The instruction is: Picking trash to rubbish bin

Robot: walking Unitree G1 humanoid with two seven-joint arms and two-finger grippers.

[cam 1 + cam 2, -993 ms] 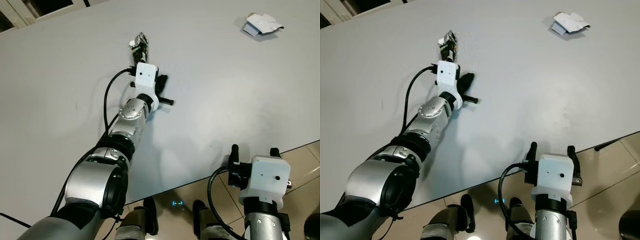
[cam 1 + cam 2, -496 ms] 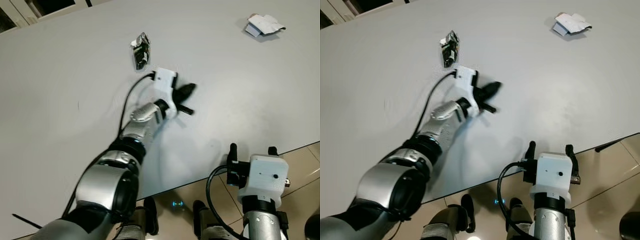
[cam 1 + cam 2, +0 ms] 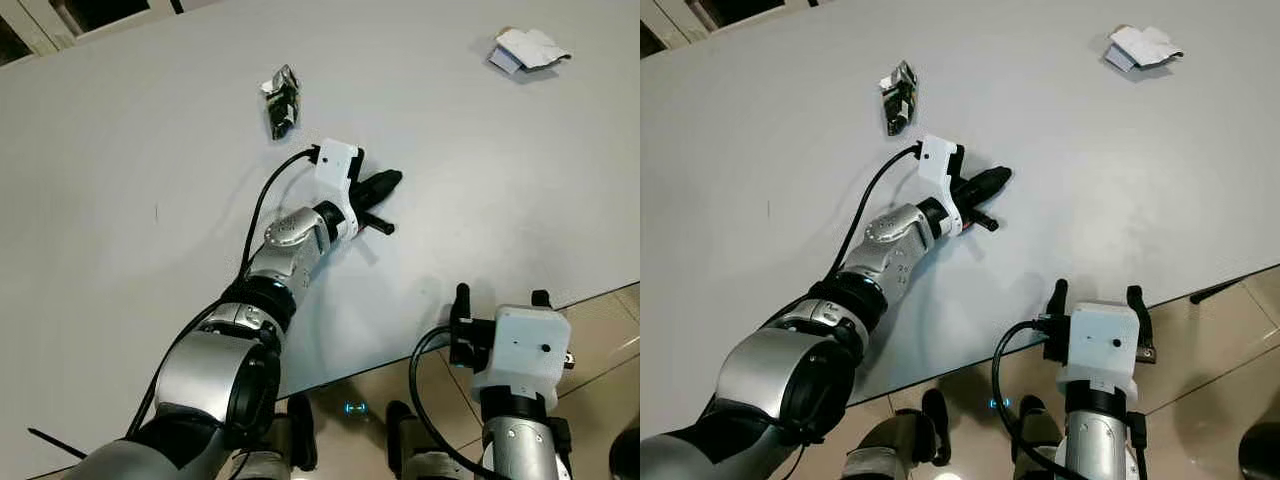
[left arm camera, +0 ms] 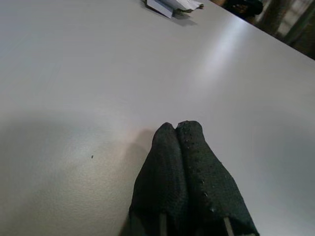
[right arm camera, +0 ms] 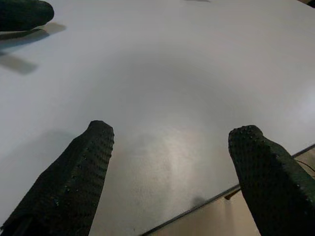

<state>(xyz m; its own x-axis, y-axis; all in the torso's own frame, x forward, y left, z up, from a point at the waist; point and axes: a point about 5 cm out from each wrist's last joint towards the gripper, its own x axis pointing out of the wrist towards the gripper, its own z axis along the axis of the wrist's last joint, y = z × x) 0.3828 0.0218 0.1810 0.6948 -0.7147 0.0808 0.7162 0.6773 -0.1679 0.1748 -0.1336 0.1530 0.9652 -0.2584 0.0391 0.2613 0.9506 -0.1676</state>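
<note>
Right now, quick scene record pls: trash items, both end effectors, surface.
surface: grey table, edge near the robot
trash 1: dark crumpled wrapper, lying on the table, untouched
trash 2: white crumpled paper, far right of the table
left end effector: shut, empty, over the table between the two pieces
right end effector: open, empty, at the table's near edge
bin: cannot tell

bare table [image 3: 480, 190] lies open from the left gripper [image 3: 392, 180] toward the paper [image 3: 527, 49] at 2 o'clock; the wrapper [image 3: 281, 101] sits at 10 o'clock, apart.
</note>
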